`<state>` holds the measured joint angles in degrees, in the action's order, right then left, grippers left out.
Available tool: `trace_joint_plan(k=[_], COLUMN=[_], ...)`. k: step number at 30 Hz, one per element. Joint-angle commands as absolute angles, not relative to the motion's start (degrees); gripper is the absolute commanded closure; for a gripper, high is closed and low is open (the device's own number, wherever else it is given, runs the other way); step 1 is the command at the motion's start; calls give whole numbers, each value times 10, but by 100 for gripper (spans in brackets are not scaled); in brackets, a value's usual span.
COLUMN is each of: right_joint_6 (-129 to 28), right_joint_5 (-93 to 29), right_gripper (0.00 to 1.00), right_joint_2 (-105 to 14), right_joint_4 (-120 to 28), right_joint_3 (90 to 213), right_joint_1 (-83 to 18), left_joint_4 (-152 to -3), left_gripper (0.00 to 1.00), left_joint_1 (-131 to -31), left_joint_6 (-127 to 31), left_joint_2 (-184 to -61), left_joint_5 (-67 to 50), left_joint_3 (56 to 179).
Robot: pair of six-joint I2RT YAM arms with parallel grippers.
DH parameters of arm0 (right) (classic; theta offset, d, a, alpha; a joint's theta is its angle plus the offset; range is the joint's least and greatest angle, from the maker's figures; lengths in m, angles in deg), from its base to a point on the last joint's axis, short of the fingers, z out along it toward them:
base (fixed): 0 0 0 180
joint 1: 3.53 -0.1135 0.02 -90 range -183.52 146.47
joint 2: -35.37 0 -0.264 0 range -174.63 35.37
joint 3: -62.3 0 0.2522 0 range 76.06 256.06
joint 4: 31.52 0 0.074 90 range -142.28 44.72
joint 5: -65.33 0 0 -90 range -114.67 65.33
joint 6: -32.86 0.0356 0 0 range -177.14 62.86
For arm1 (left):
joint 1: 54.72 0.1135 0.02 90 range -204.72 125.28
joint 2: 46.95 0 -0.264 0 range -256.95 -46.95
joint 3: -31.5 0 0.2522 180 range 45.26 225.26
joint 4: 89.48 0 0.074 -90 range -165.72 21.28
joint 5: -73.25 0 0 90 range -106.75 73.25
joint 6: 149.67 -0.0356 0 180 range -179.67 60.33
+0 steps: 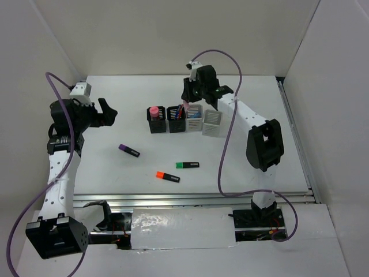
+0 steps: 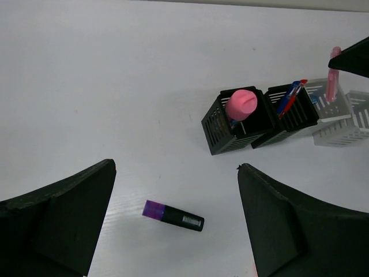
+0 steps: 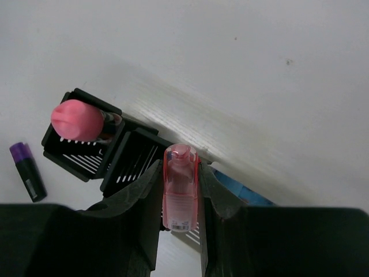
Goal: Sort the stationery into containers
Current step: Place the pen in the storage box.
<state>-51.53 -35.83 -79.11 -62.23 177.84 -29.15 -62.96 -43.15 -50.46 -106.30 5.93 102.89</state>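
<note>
1. White table [image 1: 248,167] and pale walls fill the overhead view. At upper centre we see four slatted cups in a row: a black cup [image 1: 156,122], a second black cup [image 1: 175,122], a grey cup [image 1: 194,120] and a second grey cup [image 1: 211,123]. A pink-capped marker [image 1: 154,110] stands in the leftmost one. A purple marker [image 1: 129,150], a green marker [image 1: 187,165] and an orange marker [image 1: 168,176] lie loose below the row, the green and orange ones close together, the purple one apart. The left gripper [image 1: 109,112] hangs at the left with its jaws spread. The right gripper [image 1: 186,103] is above the middle of the row, pinching a pink highlighter [image 1: 183,107]
2. From the left wrist, we look between wide-spread fingers [image 2: 57,219] at bare table. The purple marker [image 2: 173,215] lies flat in the lower middle, touching neither finger. At the right, the black cup [image 2: 222,130] holds the pink-capped marker [image 2: 241,104], and the second black cup [image 2: 294,118] holds blue and red pens [image 2: 291,95]. The pink highlighter [image 2: 332,81] hangs upright over the grey cup [image 2: 334,109]
3. From the right wrist, we see the jaws pressed against both sides of the pink highlighter [image 3: 180,187], held lengthwise at centre bottom. The two black cups [image 3: 81,153] sit to its left, and the purple marker [image 3: 27,179] lies at the far left edge
</note>
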Motion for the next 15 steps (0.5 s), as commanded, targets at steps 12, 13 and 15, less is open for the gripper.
trace_joint_plan(k=[12,13,15], right_joint_6=[-523,-526,-527], right_joint_5=[-330,-333,-339], right_gripper=[65,59,48], right_joint_2=[-741,-738,-730], right_joint_4=[-556,-560,-567], right_joint_3=[1668,1669,1674], right_joint_1=[-284,-282,-281], left_joint_4=[-603,-603,-600], left_gripper=[1,1,1], left_joint_1=[-422,-421,-421], left_joint_6=[-498,-503,-504], left_joint_2=[-1056,-1057,-1064], left_joint_5=[39,39,28], left_joint_3=[1005,1005,1000])
